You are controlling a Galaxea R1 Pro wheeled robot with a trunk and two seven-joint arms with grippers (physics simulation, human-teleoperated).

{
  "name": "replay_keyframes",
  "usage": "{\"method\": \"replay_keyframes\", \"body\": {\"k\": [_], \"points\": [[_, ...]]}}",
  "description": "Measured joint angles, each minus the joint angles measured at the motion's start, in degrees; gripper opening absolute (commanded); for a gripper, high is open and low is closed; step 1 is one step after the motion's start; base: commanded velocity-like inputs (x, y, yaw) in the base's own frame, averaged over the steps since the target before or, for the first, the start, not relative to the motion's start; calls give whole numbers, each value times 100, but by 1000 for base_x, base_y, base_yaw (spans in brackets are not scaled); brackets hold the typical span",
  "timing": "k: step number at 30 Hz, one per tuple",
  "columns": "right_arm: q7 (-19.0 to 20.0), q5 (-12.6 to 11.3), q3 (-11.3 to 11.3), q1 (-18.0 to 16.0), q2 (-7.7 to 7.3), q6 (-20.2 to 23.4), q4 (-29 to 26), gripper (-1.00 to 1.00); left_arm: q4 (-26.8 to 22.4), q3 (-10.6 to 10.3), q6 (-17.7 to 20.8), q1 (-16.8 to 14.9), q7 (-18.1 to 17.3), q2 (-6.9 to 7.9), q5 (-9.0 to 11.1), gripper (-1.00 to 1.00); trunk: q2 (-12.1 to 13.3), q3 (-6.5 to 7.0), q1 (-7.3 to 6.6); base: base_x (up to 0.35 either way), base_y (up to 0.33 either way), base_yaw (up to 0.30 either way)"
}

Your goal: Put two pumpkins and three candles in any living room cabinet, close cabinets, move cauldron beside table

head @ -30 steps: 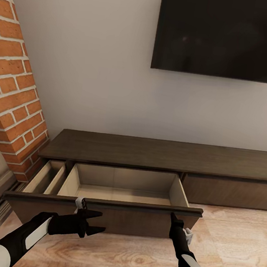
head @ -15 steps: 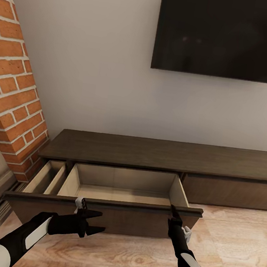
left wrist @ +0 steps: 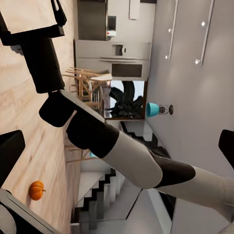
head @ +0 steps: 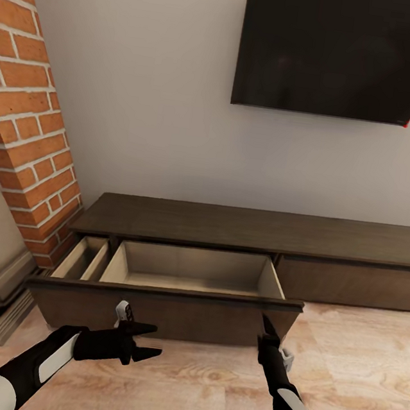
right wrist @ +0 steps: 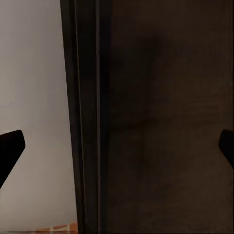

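While the long low dark-brown wood cabinet [head: 253, 232] stands against the grey wall under a black wall-mounted screen [head: 341, 51], its wide left drawer [head: 174, 291] is pulled out, showing a bare beige interior. Both grippers hang before the drawer front, left gripper [head: 148, 342] and right gripper [head: 267, 324] with jaws spread, grasping nothing. A small bright-orange ribbed pumpkin [left wrist: 36, 190] lies on the pale wood floor [head: 350, 379].

I am in the living room of a home: a dark flat television [head: 341, 51] hangs on a pale wall above a long low dark-brown cabinet [head: 253, 231], with a red brick chimney breast [head: 30, 130] at the side and light wood flooring [head: 351, 373]. My left wrist camera also takes in a staircase [left wrist: 105, 200], wooden dining chairs [left wrist: 85, 85] and grey kitchen units [left wrist: 114, 48] beyond.
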Motion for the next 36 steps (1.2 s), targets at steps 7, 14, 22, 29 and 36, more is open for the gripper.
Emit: {"method": "replay_keyframes", "body": {"k": [7, 14, 22, 29, 36], "points": [[0, 3, 0, 0, 0, 7, 0, 100, 12, 0, 0, 2, 4, 0, -2, 100, 0, 0, -2, -168, 0, 0], [-4, 4, 0, 0, 0, 12, 0, 100, 52, 14, 0, 1, -2, 19, -1, 100, 0, 0, -3, -15, 0, 0], [-28, 13, 3, 0, 0, 18, 0, 100, 61, 18, -5, 0, -3, 30, 1, 100, 38, 18, -24, 0, 0, 0], [-226, 34, 23, 0, -9, 248, 0, 100, 61, 18, -8, 0, -2, 27, 1, 100, 319, 143, -178, 0, 0, 0], [-622, 247, 59, 1, -47, 1047, 442, 100, 77, 15, -11, 0, 52, 8, -24, 100, 600, 269, -332, 0, 0, 0]]}}
